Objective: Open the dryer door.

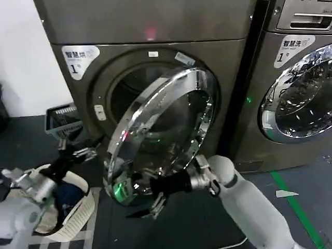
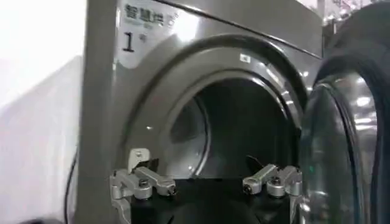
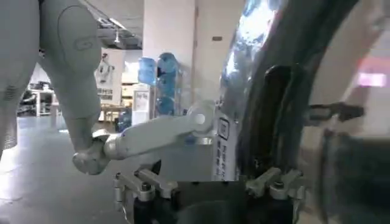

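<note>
The dryer door [image 1: 166, 129], a chrome-rimmed porthole with dark glass, stands swung partly out from the dryer's round drum opening [image 1: 124, 96]. My right gripper [image 1: 148, 197] is at the door's lower edge, fingers spread open. In the right wrist view the door's rim [image 3: 256, 73] rises just beyond the open right gripper [image 3: 210, 182]. My left gripper [image 1: 78, 151] hovers low at the dryer's left front, open and holding nothing. Seen from the left wrist, the left gripper [image 2: 210, 182] faces the dark drum, with the door's inner side [image 2: 341, 140] beside it.
A neighbouring machine [image 1: 301, 93] with its own chrome door stands close on the right. A grey basket [image 1: 62, 122] sits by the wall on the left, and a white laundry basket [image 1: 78, 202] lies under my left arm. Green tape [image 1: 295, 207] runs across the floor.
</note>
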{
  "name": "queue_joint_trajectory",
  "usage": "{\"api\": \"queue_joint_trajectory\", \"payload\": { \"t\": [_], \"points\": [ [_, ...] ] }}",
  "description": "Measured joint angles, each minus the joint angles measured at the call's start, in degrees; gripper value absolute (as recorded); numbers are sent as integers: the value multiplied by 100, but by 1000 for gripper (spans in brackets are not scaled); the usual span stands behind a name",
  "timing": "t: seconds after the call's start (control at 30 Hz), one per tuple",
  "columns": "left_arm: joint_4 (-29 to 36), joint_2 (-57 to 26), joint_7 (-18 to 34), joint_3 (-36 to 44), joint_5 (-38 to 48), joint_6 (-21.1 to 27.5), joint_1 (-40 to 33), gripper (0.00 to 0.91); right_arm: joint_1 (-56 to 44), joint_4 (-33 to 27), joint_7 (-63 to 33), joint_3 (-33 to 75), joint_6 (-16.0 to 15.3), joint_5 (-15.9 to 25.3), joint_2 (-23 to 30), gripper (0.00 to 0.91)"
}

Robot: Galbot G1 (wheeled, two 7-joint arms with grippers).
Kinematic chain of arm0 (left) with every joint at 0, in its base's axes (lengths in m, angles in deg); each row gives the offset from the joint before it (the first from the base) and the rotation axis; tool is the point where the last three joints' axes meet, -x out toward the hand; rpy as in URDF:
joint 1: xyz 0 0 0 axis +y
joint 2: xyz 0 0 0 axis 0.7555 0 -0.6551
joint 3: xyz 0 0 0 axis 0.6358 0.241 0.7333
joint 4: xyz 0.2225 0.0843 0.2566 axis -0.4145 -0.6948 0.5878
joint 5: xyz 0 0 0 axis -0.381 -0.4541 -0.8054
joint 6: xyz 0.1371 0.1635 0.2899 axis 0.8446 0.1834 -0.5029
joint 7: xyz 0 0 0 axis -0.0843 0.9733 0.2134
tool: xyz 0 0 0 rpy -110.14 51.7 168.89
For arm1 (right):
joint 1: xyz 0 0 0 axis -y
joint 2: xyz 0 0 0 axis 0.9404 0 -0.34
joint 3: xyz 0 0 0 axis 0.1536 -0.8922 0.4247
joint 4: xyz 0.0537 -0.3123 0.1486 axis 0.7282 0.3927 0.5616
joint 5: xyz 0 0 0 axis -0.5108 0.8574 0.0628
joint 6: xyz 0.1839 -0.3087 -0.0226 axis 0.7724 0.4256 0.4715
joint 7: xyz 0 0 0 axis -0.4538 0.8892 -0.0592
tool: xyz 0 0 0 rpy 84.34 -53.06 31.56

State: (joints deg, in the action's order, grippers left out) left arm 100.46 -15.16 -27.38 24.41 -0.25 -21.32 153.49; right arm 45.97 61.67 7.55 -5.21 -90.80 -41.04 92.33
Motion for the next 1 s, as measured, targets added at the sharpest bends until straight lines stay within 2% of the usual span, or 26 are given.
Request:
{"api": "queue_joint_trajectory", "payload": {
  "t": [0.47, 0.67, 0.8, 1.0],
  "points": [
    [-193, -128, -64, 924, 111, 30, -486, 907, -998, 350, 158, 1380, 98, -56, -568, 907],
    [-315, -140, -156, 1212, 188, 44, -691, 907, -1719, 568, 257, 2554, 137, -28, -624, 907],
    [-321, -184, -213, 1410, 280, 16, -728, 907, -2207, 762, 83, 3451, 221, 238, -662, 907],
    [-263, -191, -292, 1707, 247, 8, -822, 907, -2925, 1006, -159, 4722, 404, 246, -427, 907]
  ]
}}
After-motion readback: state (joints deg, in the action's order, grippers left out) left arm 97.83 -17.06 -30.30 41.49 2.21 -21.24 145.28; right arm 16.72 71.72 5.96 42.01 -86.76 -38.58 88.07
